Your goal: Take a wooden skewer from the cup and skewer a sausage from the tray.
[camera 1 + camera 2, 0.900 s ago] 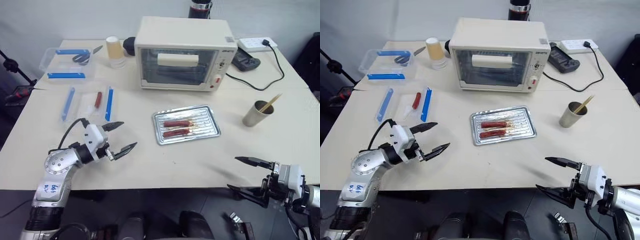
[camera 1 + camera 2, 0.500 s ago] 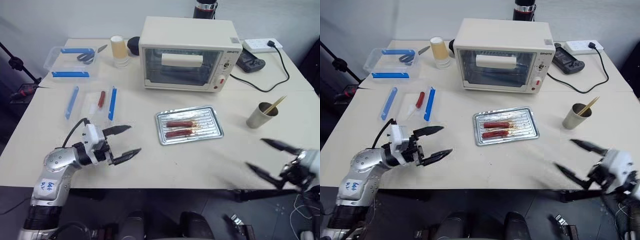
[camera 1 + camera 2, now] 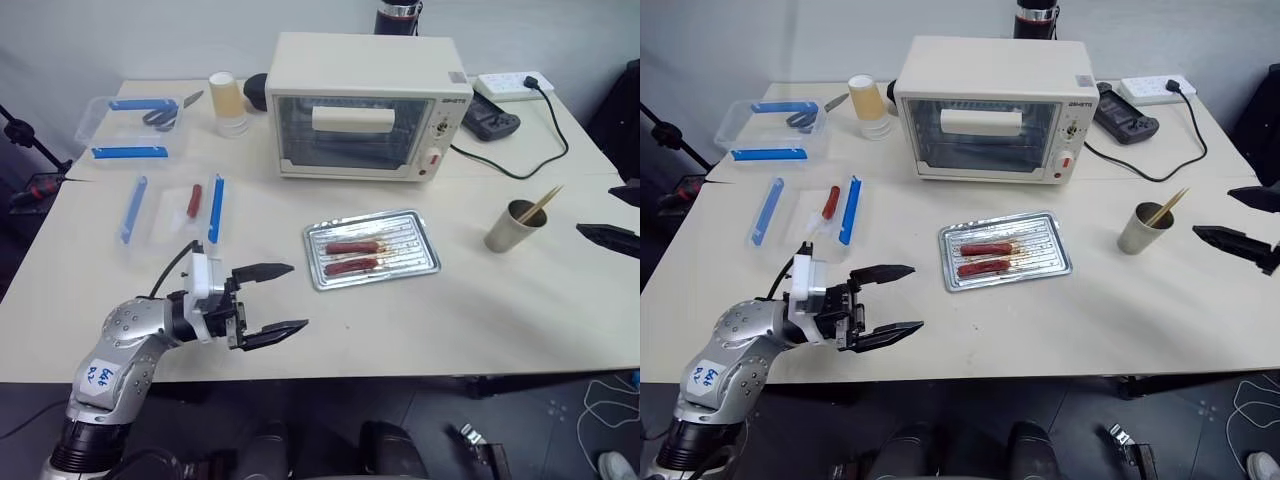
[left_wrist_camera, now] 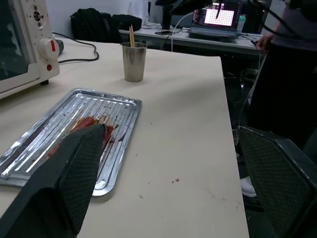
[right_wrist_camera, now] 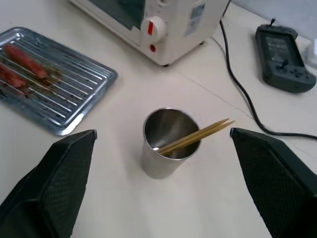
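Two tools, both spread wide and empty. Your left tool (image 3: 272, 300) hovers over the near-left counter (image 3: 420, 320), pointing toward the tray (image 3: 372, 250), which sits mid-counter with two sausages (image 3: 352, 256) lying side by side on its ridged base. Your right tool (image 5: 163, 183) is at the right edge, aimed at the cup (image 5: 166, 143), apart from it. Wooden skewers (image 5: 195, 135) lean out over the cup's far-right rim.

Risks, as I judge them: the cup is light and narrow, so a finger clipping its rim will likely tip it. The sticks lie close together; you may pinch more than one or miss. Farther back, the toaster oven's cable (image 3: 505, 170) trails near the cup; keep your approach clear of it.
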`<action>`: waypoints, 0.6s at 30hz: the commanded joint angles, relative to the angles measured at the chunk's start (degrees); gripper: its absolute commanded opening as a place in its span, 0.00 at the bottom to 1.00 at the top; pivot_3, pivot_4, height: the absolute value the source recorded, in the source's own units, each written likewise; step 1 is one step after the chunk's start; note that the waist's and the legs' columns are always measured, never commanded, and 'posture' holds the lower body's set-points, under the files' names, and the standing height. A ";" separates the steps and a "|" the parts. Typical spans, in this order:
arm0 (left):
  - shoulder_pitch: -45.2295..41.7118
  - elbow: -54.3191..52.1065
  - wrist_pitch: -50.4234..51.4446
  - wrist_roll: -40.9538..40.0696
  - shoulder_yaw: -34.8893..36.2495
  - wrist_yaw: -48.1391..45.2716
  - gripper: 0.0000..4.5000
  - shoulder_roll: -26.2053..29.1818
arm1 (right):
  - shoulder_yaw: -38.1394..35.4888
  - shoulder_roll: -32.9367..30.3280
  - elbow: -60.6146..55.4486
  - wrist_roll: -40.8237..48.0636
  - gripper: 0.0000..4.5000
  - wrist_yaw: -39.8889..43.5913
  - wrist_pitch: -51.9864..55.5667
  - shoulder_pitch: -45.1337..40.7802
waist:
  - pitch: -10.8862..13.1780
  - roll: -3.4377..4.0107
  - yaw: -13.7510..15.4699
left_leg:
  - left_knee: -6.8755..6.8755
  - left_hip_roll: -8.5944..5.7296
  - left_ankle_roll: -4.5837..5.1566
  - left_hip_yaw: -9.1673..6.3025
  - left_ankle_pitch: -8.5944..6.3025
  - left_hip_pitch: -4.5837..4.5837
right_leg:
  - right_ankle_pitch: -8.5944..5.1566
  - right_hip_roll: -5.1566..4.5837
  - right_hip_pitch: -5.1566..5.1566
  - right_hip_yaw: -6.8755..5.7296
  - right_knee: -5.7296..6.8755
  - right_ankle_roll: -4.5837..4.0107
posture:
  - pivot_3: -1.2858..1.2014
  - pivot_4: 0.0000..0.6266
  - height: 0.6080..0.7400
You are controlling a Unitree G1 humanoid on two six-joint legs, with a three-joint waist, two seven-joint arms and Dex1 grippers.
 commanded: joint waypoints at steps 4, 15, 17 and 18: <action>-0.22 -2.14 -0.37 0.18 0.92 1.16 0.99 0.29 | 7.93 4.60 17.14 -10.32 1.00 1.50 -7.00 -16.39 | 0.02 0.03 -0.18 | 0.01 0.00 0.00 0.02 0.00 -0.05 | 0.01 0.00 -0.04 -0.01 -0.03 0.01 | 0.52 0.24 1.00; 2.11 -4.48 0.22 -0.12 2.11 2.94 0.99 1.15 | 9.25 8.72 27.35 -15.37 1.00 4.53 -11.83 -25.17 | 0.03 0.05 -0.19 | 0.02 0.01 -0.01 0.01 0.00 -0.07 | 0.01 0.00 -0.04 -0.02 -0.03 0.01 | 0.52 0.24 1.00; 2.34 -4.69 0.24 -0.04 2.02 3.09 0.99 1.17 | 9.27 9.00 28.27 -16.03 1.00 4.41 -12.49 -25.81 | 0.03 0.06 -0.23 | 0.02 0.01 -0.01 0.02 0.00 -0.06 | 0.01 0.00 -0.05 -0.01 -0.02 0.01 | 0.52 0.24 1.00; 2.39 -4.72 0.26 -0.02 2.00 3.13 0.99 1.18 | 9.33 9.09 28.63 -16.30 1.00 4.32 -12.68 -26.10 | 0.03 0.06 -0.25 | 0.02 0.01 -0.01 0.02 0.00 -0.06 | 0.01 0.01 -0.04 -0.02 -0.02 0.01 | 0.52 0.24 1.00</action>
